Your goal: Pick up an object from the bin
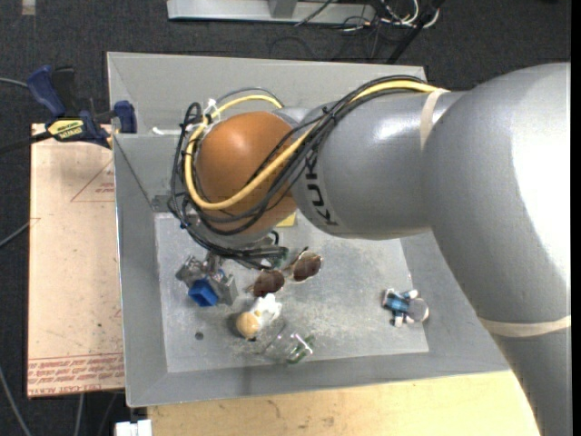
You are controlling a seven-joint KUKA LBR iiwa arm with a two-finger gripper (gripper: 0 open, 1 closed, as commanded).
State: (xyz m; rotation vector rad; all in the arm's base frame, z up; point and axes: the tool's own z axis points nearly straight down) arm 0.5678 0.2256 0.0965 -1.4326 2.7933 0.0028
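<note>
**A:** Starting at the left of the bin (136,271), what is lying there?

**B:** A small blue block (201,294) is lying near the left wall, about midway between the far and near edges. The gripper (206,278) is hanging right over it, under the orange cover (238,166) on the wrist. Grey metal parts are showing on either side of the block.

**A:** Is it grasping the block?

**B:** I am not able to tell. The cover and cables are hiding most of the gripper, so I cannot say whether it is released, clenched or grasping something. The block is sitting on the bin floor.

**A:** And moving to the right?

**B:** Two brown glossy pieces (304,264) are lying just beside the gripper, towards the middle. A tan-and-white lump (252,321) and a clear piece with green on it (292,346) are lying nearer the near edge. A little blue-and-white thing (403,306) is sitting well apart, towards the right wall.

**A:** So which step is in hand?

**B:** I am judging it to be the reach for a grasp, low over the blue block, with nothing lifted yet.

**A:** What is the next move calling for?

**B:** Probably closing squarely on the block, then rising straight up. The brown pieces are lying close enough to get nudged or dragged along.
</note>
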